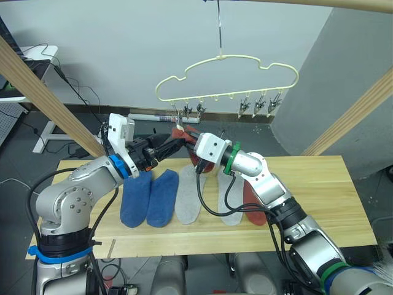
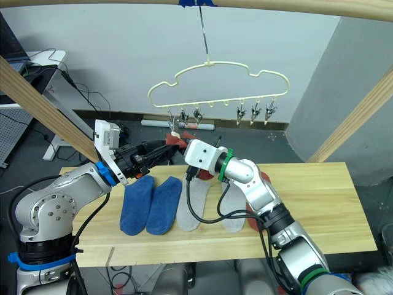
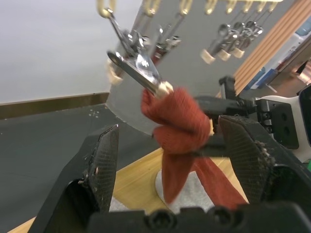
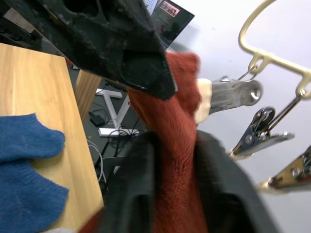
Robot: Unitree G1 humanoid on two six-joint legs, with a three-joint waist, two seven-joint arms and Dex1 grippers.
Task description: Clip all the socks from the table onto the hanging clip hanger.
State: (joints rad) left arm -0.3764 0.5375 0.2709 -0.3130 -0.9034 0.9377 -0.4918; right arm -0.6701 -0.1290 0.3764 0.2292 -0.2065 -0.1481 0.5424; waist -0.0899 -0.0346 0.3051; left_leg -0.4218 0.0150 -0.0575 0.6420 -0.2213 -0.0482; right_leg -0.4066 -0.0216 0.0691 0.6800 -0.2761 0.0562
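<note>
The pale yellow clip hanger (image 1: pixel 228 59) hangs by its hook above the table (image 1: pixel 325 184). My right gripper (image 1: pixel 190 137) is shut on a rust red sock (image 4: pixel 175 141), holding it up against the leftmost metal clip (image 3: pixel 138 65). That clip's padded tip touches the sock's top edge; I cannot tell if it bites. My left gripper (image 1: pixel 177 144) is open, its fingers (image 3: pixel 104 160) standing either side of the raised sock. On the table lie two blue socks (image 1: pixel 147 196), two light grey socks (image 1: pixel 189 196) and another rust red sock (image 1: pixel 255 208), partly behind my right arm.
Slanted wooden poles (image 1: pixel 43 98) of the frame rise at both sides, close to my left arm. Five further clips (image 1: pixel 261 104) hang free along the hanger's bar. A desk with cables (image 1: pixel 37 55) stands at the back left.
</note>
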